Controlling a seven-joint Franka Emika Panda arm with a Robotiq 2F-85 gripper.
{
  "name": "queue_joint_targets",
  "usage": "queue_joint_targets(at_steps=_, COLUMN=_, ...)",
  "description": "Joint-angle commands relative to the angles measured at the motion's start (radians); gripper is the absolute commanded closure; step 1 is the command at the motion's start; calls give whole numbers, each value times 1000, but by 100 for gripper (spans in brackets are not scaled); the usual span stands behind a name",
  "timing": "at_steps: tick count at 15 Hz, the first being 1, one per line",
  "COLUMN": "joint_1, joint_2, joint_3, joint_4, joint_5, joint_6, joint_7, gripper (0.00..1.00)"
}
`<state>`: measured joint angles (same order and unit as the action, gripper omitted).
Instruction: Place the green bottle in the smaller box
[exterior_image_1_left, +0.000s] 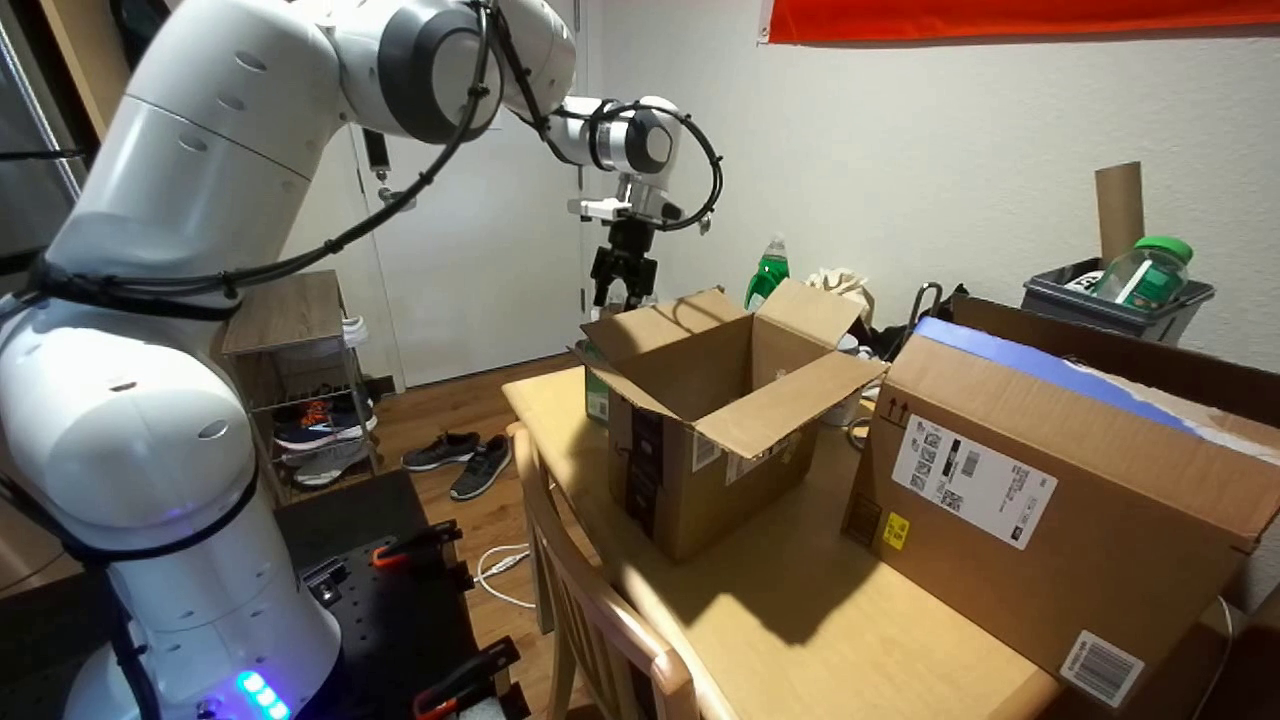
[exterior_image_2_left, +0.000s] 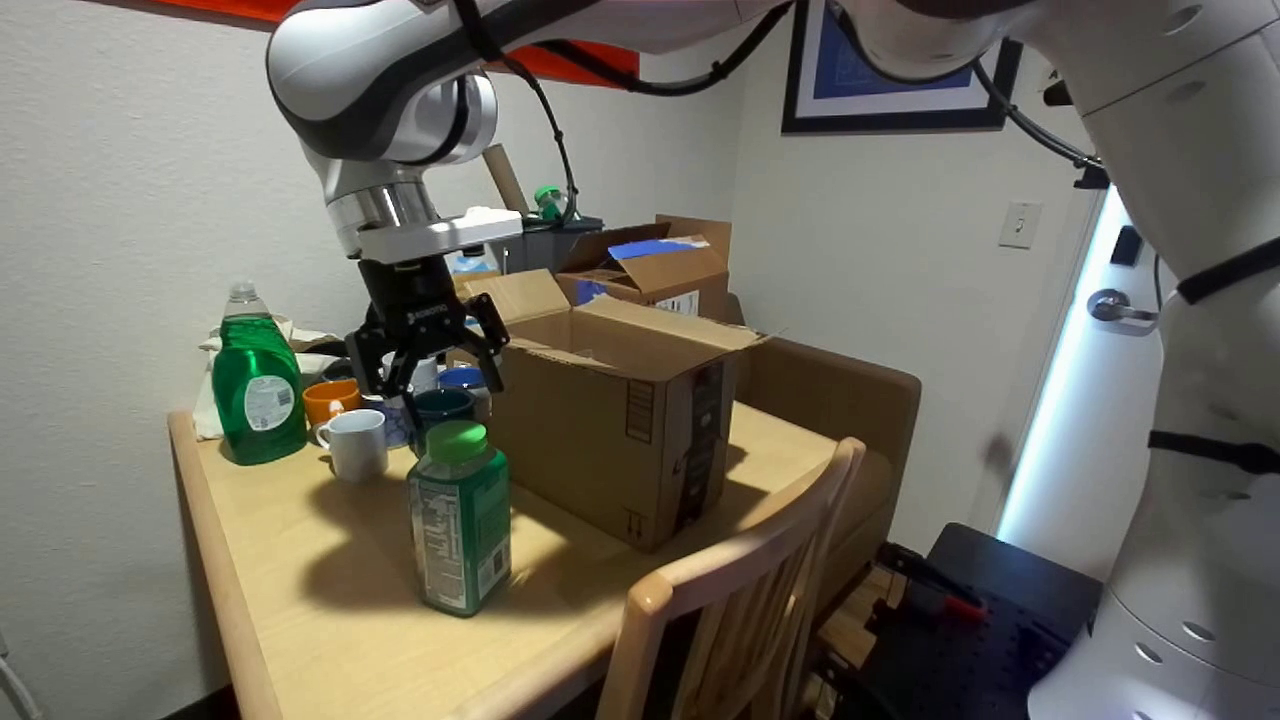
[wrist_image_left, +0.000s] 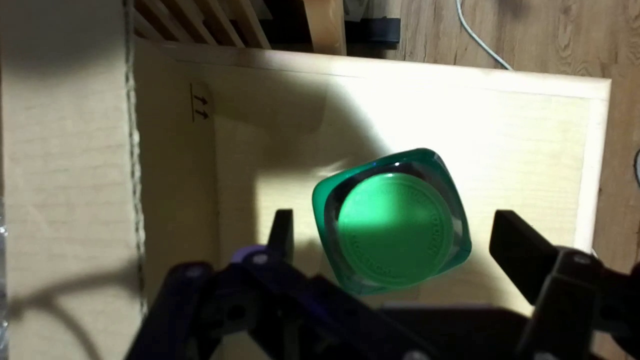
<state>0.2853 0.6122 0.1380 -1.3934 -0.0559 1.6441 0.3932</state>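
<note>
A square green bottle (exterior_image_2_left: 460, 530) with a light green lid stands upright on the table beside the smaller box. In an exterior view the box hides most of this bottle (exterior_image_1_left: 597, 392). In the wrist view the bottle (wrist_image_left: 395, 227) shows from above, between the spread fingers and apart from both. My gripper (exterior_image_2_left: 452, 400) is open and empty, pointing down, close above the lid. It also shows behind the box flaps in an exterior view (exterior_image_1_left: 620, 295). The smaller box (exterior_image_1_left: 690, 490) stands upright with its top flaps open; it also shows in an exterior view (exterior_image_2_left: 590, 450).
A larger open box (exterior_image_1_left: 1000, 540) stands beside the smaller box. A green dish soap bottle (exterior_image_2_left: 258, 395) stands near the wall. A white mug (exterior_image_2_left: 357, 445), an orange mug (exterior_image_2_left: 328, 400) and other cups are near the gripper. A wooden chair (exterior_image_2_left: 740, 570) stands at the table's edge.
</note>
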Motion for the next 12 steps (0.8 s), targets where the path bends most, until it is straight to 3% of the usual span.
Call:
queue_joint_targets(at_steps=1, joint_1=9, joint_2=20, joint_3=-20, joint_4=41, joint_5=17, joint_6=2, joint_7=-10, gripper=0)
queue_joint_targets(at_steps=12, joint_1=22, joint_2=36, joint_3=-16, joint_4=47, joint_5=24, joint_6=6, joint_7=-13, gripper=0)
